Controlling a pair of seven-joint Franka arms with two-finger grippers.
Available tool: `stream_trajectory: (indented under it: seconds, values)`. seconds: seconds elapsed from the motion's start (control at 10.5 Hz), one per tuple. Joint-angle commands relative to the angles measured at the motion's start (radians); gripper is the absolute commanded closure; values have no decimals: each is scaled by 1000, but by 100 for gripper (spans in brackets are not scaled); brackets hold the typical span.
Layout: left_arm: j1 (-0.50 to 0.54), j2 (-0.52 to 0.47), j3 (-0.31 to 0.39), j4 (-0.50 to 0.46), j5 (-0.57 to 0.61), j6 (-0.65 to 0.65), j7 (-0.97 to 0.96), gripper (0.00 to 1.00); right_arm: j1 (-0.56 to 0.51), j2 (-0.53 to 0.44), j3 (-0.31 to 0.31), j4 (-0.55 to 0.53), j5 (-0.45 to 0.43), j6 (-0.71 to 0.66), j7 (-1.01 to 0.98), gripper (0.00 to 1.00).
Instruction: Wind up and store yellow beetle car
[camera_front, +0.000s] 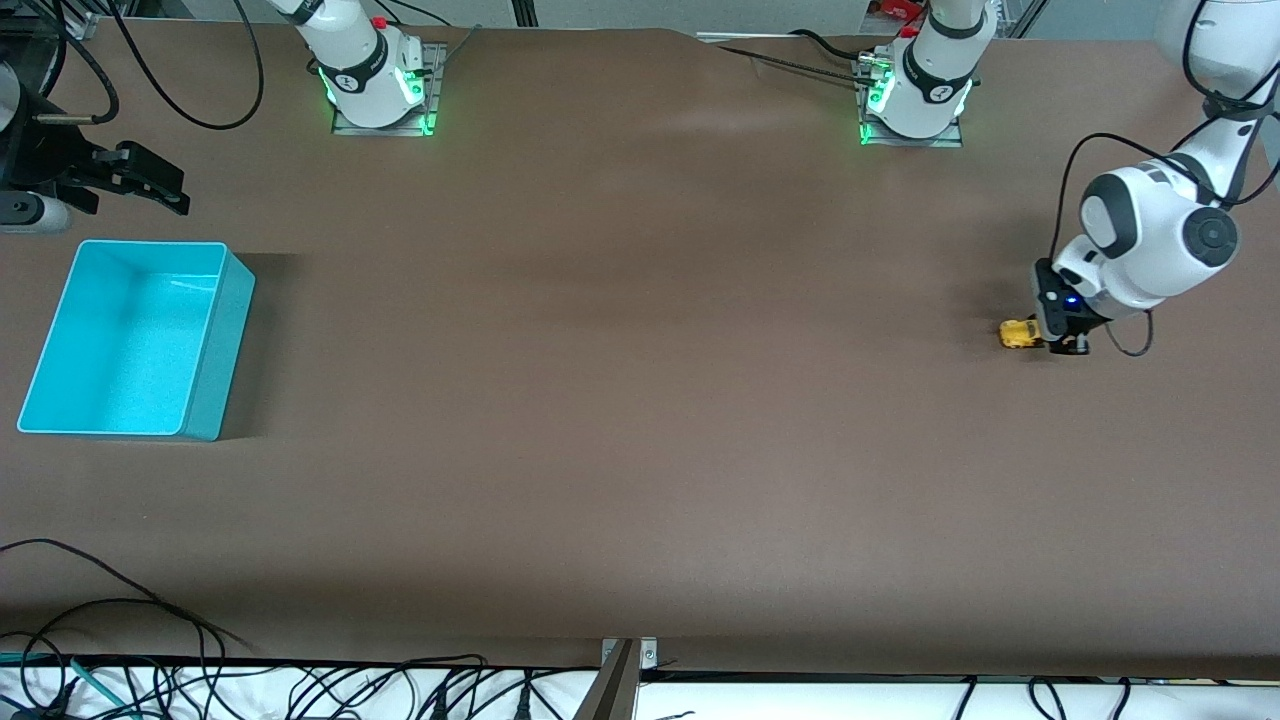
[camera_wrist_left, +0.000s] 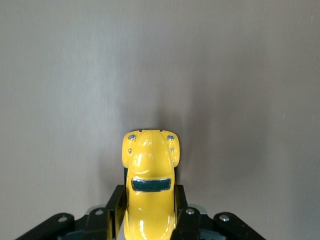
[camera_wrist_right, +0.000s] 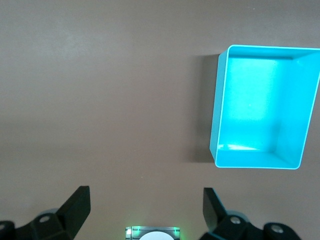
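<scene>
**Left gripper clamped on the toy car, bin waiting at the other end**

Brown matte table (camera_front: 640, 420) fills the front view, with cables along its edges. Picture that view as a clock face: the yellow car (camera_front: 1018, 334) sits at about three o'clock, near the left arm's end of the table, and the turquoise bin (camera_front: 215, 345), empty, lies at about nine o'clock, well apart from it.

Low at the tabletop, the left gripper (camera_front: 1062, 338) has its fingers closed against the flanks of the car (camera_wrist_left: 149, 192), at the rear half, nose pointing away from the wrist. The wheels appear to be on the table.

Over the table beside the bin, the right gripper (camera_wrist_right: 146, 212) waits with fingers spread wide and nothing between them.

Winding likely means dragging the car backward along its own length with the wheels pressed down. Keep the pull straight and the grip firm, since a rounded glossy body could squirt out. Only then let it go, to roll toward the bin's side.
</scene>
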Motion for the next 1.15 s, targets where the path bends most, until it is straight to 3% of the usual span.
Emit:
stream_trajectory:
  seconds: [0.0,0.1,0.19,0.29,0.38,1.05]
  values:
    - [20,134,24,58,-1,52,72,100,-1,-2,-1,15,6,-19,-3,0]
    - [20,133,24,58,-2,52,71,100,-1,-2,-1,15,6,-19,-5,0]
    - [18,131,24,58,-13,52,65,92,-1,-2,-1,15,6,-19,-3,0]
    - [10,128,23,63,-31,52,65,34,-1,-2,-1,15,6,-19,-3,0]
    - [6,122,20,66,-44,48,71,0,-1,-2,-1,15,6,-19,-3,0]
    - [-10,87,17,132,-45,-78,72,0,-1,-2,-1,15,6,-19,-3,0]
